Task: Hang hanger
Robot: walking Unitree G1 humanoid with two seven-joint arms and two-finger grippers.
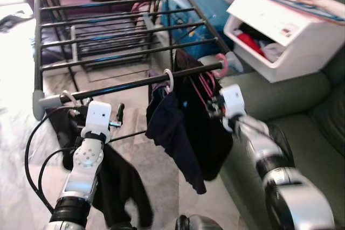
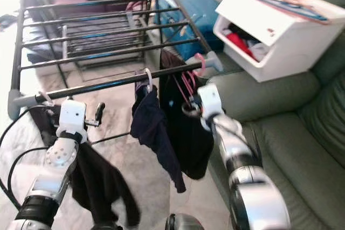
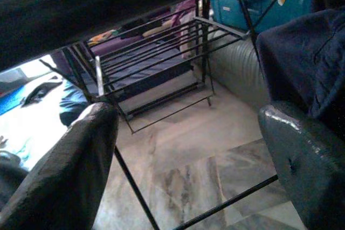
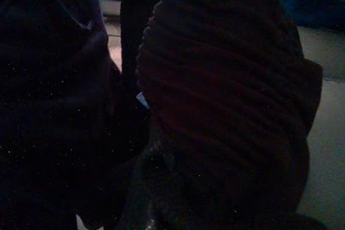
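Your right gripper [image 1: 214,105] is pressed in against the black garment [image 1: 207,133] that hangs from the front rail [image 1: 135,84] of the drying rack [image 1: 113,30], right where the pink hanger [image 1: 207,82] runs down into the cloth. Its wrist view is nearly black with dark fabric close to the lens, and you cannot tell from any view whether its fingers are apart or closed, or whether they hold the hanger. The pink hanger's hook [image 1: 222,64] sits over the rail at its right end, so the hanger is on the rack with the black garment below it.

Just to the left on the same rail, a white hook [image 1: 168,79] carries a dark navy garment [image 1: 172,133], which hangs touching the black one. Further left, near the rail's grey end cap [image 1: 39,103], another white hook [image 1: 69,98] sits on the rail, and a black garment [image 1: 116,187] droops below, behind your left arm.

Your left gripper [image 1: 119,112] is raised just under the front rail, between that left hook and the navy garment. In its wrist view the two fingers [image 3: 59,176] stand wide apart with nothing between them, the marbled floor [image 3: 199,165] and rack bars showing through the gap.

To the right, a white bin [image 1: 280,30] of clothes rests tilted on a green sofa [image 1: 302,122], beside the rack's right end.
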